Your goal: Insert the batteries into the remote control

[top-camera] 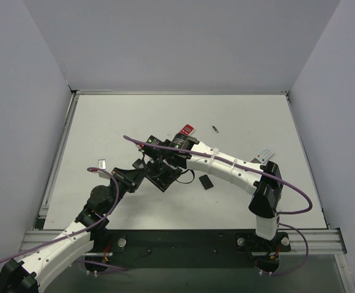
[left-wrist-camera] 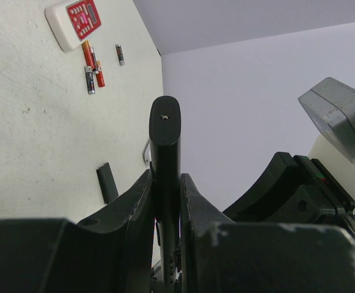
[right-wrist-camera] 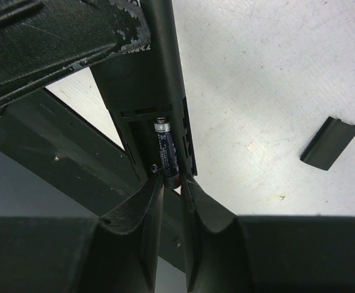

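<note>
Left claw (left-wrist-camera: 166,178) clamps slim black remote control (left-wrist-camera: 165,131) (battery (right-wrist-camera: 165,151) seated); right claw (right-wrist-camera: 172,182) barely parted, grip unclear.

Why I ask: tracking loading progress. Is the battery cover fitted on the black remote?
No: the black remote is uncovered with a battery seated inside, while the battery cover lies apart on the table.

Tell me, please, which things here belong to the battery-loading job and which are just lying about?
Job: black remote control, battery seated in it, loose batteries, detached black cover.
Lying about: red-and-white calculator.
</note>
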`<action>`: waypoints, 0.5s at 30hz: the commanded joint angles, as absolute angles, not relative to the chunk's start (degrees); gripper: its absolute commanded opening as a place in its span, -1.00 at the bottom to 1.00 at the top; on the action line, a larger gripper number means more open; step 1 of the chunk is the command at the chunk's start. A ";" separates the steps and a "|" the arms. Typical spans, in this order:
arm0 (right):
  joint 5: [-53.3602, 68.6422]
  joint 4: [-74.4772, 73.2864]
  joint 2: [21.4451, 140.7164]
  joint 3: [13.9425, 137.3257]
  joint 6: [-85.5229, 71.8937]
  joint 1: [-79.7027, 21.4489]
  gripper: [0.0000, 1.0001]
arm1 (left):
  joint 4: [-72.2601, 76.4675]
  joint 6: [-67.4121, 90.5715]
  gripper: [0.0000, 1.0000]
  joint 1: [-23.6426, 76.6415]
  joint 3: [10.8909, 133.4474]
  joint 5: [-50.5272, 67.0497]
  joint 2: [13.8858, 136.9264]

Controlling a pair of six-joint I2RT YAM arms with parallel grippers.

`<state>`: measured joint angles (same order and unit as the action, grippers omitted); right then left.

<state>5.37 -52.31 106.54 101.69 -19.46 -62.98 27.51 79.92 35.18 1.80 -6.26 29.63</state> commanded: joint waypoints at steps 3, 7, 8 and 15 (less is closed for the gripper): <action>4.48 -53.97 105.65 102.66 -20.04 -62.67 -0.67 | 31.46 80.86 -1.00 35.51 -4.83 -6.68 28.92; 4.75 -53.79 105.47 102.48 -19.86 -62.67 -0.59 | 31.38 80.95 -1.00 35.51 -4.92 -6.59 28.65; 4.83 -53.70 105.56 102.48 -19.95 -62.75 -0.59 | 31.12 80.95 -1.00 35.51 -4.83 -6.68 28.57; 4.57 -53.35 104.94 102.48 -20.13 -62.75 -0.58 | 30.67 80.95 -1.00 35.51 -4.75 -6.68 28.39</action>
<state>5.39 -52.23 106.54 101.69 -19.49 -62.98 27.14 79.90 35.18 1.80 -6.26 29.04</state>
